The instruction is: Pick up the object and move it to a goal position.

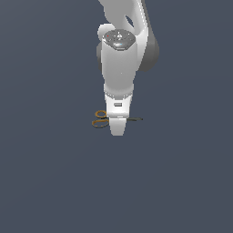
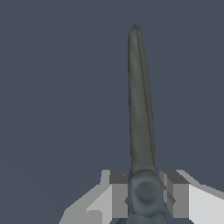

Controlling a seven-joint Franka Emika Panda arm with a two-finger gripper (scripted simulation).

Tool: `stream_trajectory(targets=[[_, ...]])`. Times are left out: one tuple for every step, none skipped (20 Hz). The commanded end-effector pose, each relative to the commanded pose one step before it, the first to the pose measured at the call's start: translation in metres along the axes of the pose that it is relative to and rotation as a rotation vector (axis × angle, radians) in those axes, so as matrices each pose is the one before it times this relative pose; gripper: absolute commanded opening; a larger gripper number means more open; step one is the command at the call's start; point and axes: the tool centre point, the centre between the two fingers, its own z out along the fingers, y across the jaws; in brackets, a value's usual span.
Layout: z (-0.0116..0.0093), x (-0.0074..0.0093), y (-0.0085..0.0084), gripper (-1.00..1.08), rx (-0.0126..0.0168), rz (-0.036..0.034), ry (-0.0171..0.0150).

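Note:
The tiny scissors point(image 1: 101, 118) lie on the flat grey surface, their two orange-brown loop handles toward the exterior view's left and the thin dark blades point(image 1: 135, 119) poking out to the exterior view's right of the arm. My gripper point(image 1: 118, 129) is straight down over their middle and hides the pivot. In the wrist view the dark blades point(image 2: 140, 100) run away from the gripper point(image 2: 145, 192), and the two fingers stand beside the scissors' pivot on both sides. The handles are out of the wrist view.
A plain grey surface point(image 1: 54, 182) fills both views. The white arm point(image 1: 119, 59) rises above the gripper. No goal marker shows.

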Motion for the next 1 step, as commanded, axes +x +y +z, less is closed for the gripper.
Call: stream_trajectory(targets=[[0.00114, -0.00023, 0.00022, -1.00, 0.00003, 0.00021, -0.00023]])
